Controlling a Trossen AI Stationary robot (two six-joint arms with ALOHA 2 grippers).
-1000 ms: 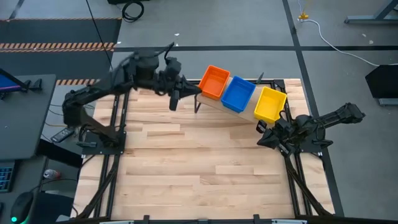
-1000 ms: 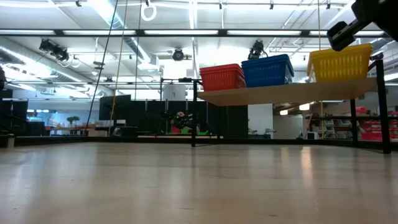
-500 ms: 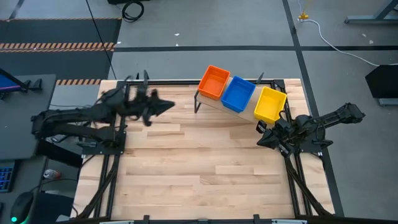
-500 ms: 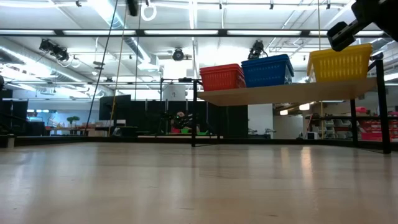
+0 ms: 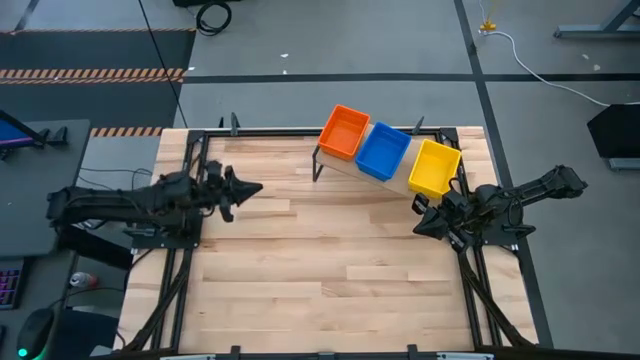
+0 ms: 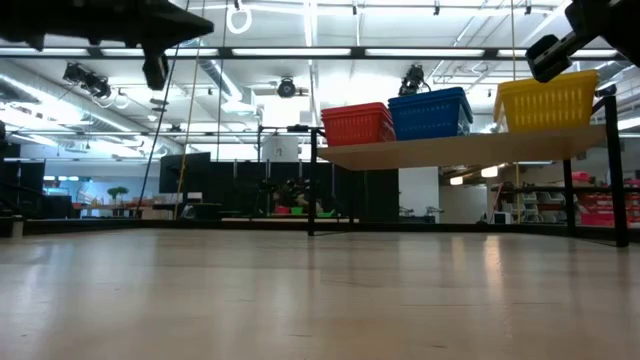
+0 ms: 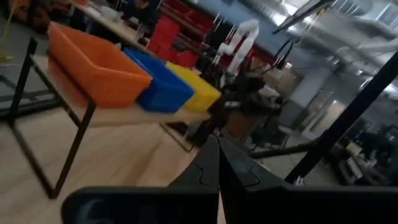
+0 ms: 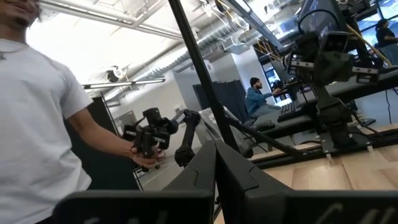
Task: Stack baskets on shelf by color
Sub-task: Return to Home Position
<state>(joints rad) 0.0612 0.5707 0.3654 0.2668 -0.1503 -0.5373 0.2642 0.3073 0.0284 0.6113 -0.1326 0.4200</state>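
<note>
On your slatted wooden table point(image 5: 330, 280), the light wooden shelf point(image 6: 460, 150) held orange, blue and yellow plastic mesh baskets point(image 5: 384, 152). The left gripper point(image 5: 252, 187) and right gripper point(image 5: 421, 226) were pressed together, empty. Only parking the arms seemed left.

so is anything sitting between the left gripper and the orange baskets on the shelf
Nothing visible. Only bare tabletop lies between the left gripper and the orange baskets on the shelf. The right gripper sits near the yellow baskets.
</note>
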